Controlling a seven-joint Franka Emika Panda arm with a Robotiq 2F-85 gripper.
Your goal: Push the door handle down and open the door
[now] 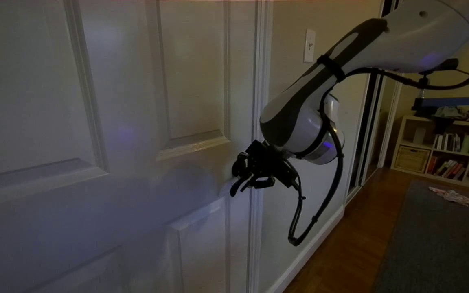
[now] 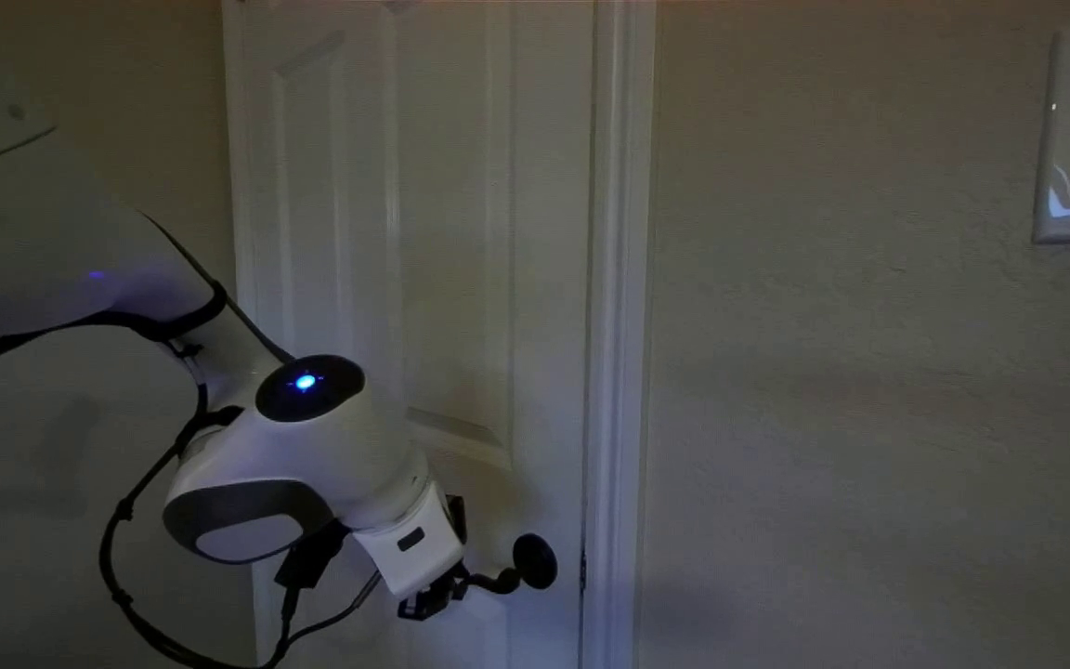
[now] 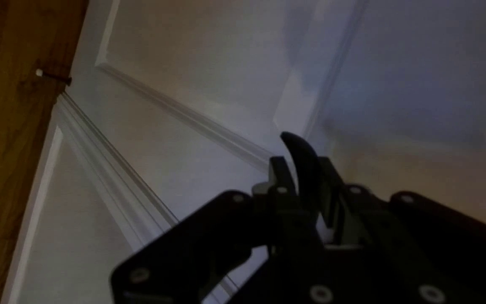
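Holds the door handle (image 2: 531, 563) in a nearly closed gripper (image 3: 305, 166), with the lever tip (image 3: 297, 146) free beyond the fingertips (image 3: 280, 174). Sits near the door (image 2: 451, 279) edge, apart from the frame (image 2: 623, 325).

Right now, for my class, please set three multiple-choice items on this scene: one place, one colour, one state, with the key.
1. Where is the light switch?
A on the shelf; B on the wall; C on the floor
2. What colour is the glowing light on the arm?
A blue; B red; C orange
3. What state is the tool in?
A spread wide, holding nothing; B gripping a book; C closed around the door handle

Key: B, fixed beside the door frame in an exterior view; A, the light shines blue; C, the wrist view shows the door handle between the fingers.
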